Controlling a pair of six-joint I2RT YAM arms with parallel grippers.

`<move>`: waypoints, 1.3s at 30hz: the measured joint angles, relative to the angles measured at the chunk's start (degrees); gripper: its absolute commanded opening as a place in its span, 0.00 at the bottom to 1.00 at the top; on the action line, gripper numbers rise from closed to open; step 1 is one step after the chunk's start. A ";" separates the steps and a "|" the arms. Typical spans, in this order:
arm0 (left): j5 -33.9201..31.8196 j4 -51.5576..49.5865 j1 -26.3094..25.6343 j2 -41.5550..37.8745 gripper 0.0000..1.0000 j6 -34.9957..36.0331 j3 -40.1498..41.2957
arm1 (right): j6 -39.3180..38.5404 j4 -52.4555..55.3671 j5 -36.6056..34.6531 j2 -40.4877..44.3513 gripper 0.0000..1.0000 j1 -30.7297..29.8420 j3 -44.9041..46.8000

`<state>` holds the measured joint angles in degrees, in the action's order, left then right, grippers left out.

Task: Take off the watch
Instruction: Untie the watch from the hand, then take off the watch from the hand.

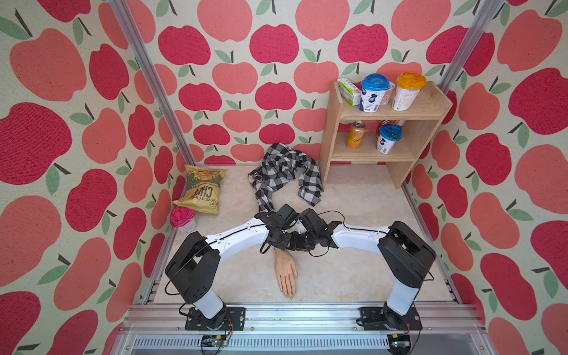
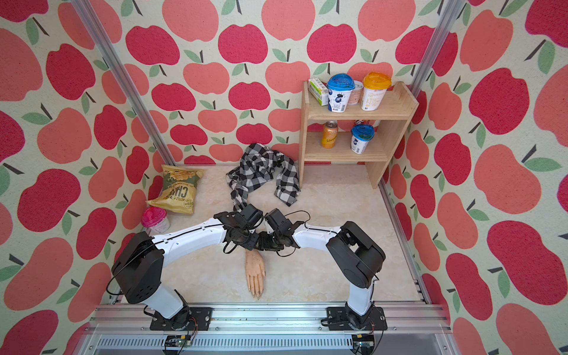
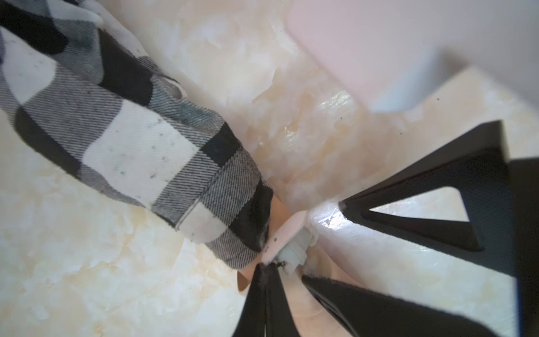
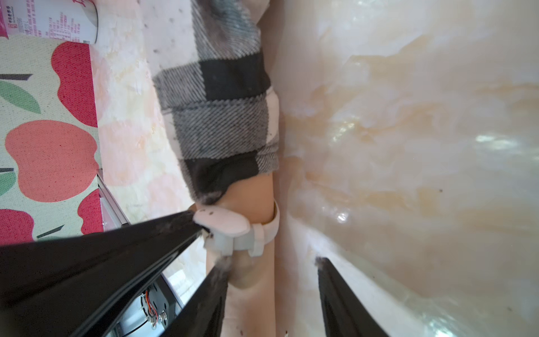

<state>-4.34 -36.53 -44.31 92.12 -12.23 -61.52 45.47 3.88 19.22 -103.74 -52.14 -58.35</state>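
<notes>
Your left fingers (image 4: 145, 248) pinch the watch (image 4: 242, 236) strap's tail, right fingers (image 4: 332, 291) open astride the mannequin wrist (image 4: 250, 198); next, unthread the buckle.

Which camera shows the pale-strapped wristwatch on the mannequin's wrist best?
Right wrist view: the pale-strapped wristwatch shows its band circling the wrist. Left wrist view catches only its strap end; both top views hide it under the arms.

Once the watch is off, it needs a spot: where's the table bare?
Bare: the table between mannequin hand, right arm and shelf; a smaller patch between hand and left arm. Crowded: chips bag and pink-lidded cup far left, plaid shirt behind.
</notes>
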 measured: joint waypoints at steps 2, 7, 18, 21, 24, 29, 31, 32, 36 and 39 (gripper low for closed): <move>0.33 1.03 0.33 -1.22 0.00 -0.63 1.38 | 0.90 -0.37 0.35 -0.68 0.49 -0.11 -0.63; 1.38 3.72 0.63 -5.79 0.00 -1.88 5.25 | 2.49 -3.54 1.09 -2.36 0.48 -1.09 -1.33; 1.49 5.35 2.93 -19.80 0.00 -5.11 11.10 | 3.10 -5.53 0.79 -3.74 0.47 -1.68 -1.38; -0.13 5.62 2.93 -22.86 0.00 -6.58 12.33 | 2.82 -4.48 0.48 -3.30 0.50 -1.14 -1.38; -1.44 5.68 2.95 -25.68 0.00 -7.98 14.32 | 1.95 -1.70 -0.72 -1.86 0.51 0.17 -1.38; -2.34 5.88 3.04 -26.77 0.35 -9.81 15.76 | -1.44 4.22 -3.52 1.68 0.53 2.99 -2.19; -2.62 5.97 3.02 -26.84 0.46 -10.73 16.52 | -2.36 6.10 -4.22 2.71 0.54 3.17 -3.34; -2.95 5.90 3.02 -26.95 0.47 -11.63 17.03 | -2.51 6.71 -4.33 3.15 0.54 3.13 -4.04; -5.16 4.57 3.10 -28.39 0.52 -14.12 18.14 | -2.58 9.18 -4.59 4.00 0.54 2.58 -6.88; -6.12 3.23 3.65 -31.01 0.52 -15.37 18.21 | -1.84 10.80 -4.52 3.87 0.60 1.99 -9.20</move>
<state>-10.46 -33.30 -40.66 61.10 -27.59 -43.31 43.64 14.68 14.70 -99.88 -50.15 -67.55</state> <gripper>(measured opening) 0.518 0.570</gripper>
